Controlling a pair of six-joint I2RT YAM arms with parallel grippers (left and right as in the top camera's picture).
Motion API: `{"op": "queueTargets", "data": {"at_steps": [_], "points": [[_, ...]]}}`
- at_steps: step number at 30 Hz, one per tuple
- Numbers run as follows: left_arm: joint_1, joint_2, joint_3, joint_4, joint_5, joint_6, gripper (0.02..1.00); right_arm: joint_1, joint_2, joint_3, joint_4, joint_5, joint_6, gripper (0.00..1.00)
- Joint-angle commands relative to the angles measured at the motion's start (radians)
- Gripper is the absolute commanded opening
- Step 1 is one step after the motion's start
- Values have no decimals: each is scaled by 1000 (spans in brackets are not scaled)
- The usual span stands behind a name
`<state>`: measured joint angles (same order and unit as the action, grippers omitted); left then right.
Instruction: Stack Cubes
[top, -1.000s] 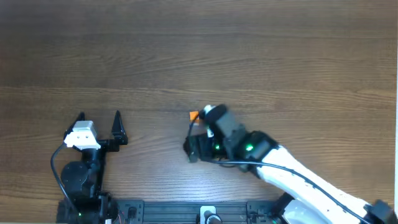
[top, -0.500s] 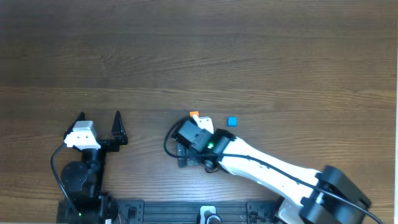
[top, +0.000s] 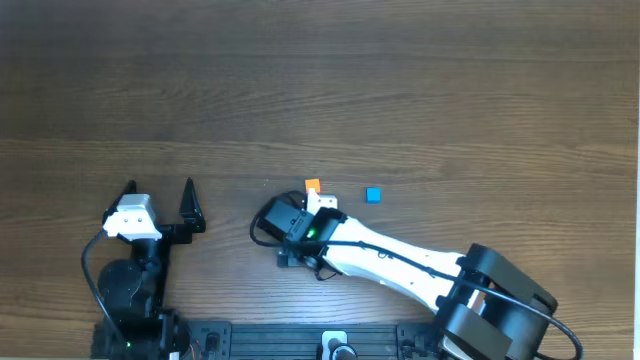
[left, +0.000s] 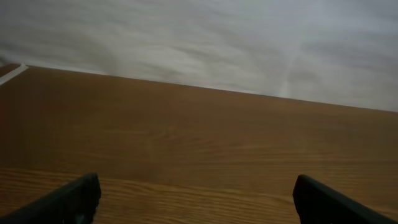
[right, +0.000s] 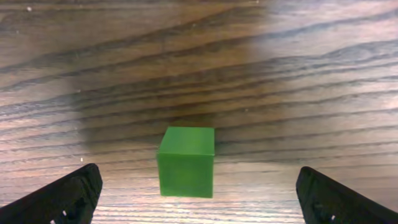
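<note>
A green cube rests on the wooden table, centred between the wide-spread fingers of my right gripper, which is open and points down over it. In the top view the right wrist covers that cube. An orange cube lies just beyond the wrist, and a blue cube sits a little to its right. My left gripper is open at the near left with nothing between its fingers, looking out over bare table.
The wooden table stretches wide behind the cubes. The right arm's white link crosses the near middle. Both arm bases stand on a black rail along the near edge.
My right arm has swung to the left, uncovering the blue cube, and its gripper now hangs left of and nearer than the orange cube. The left arm has kept still.
</note>
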<state>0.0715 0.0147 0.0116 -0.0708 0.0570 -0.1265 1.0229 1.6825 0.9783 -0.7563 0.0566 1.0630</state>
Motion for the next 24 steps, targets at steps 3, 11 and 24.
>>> {"op": "queueTargets", "data": {"at_steps": [3, 11, 24], "points": [[5, -8, -6, -1, 14, 7, 1000, 11, 33, 16, 1, 33, 27, 993], [5, -8, -6, -1, 14, 7, 996, 18, 41, 15, 2, 42, 13, 980], [5, -8, -6, -1, 14, 7, 1000, 19, 71, 15, 22, 42, 12, 928]]}}
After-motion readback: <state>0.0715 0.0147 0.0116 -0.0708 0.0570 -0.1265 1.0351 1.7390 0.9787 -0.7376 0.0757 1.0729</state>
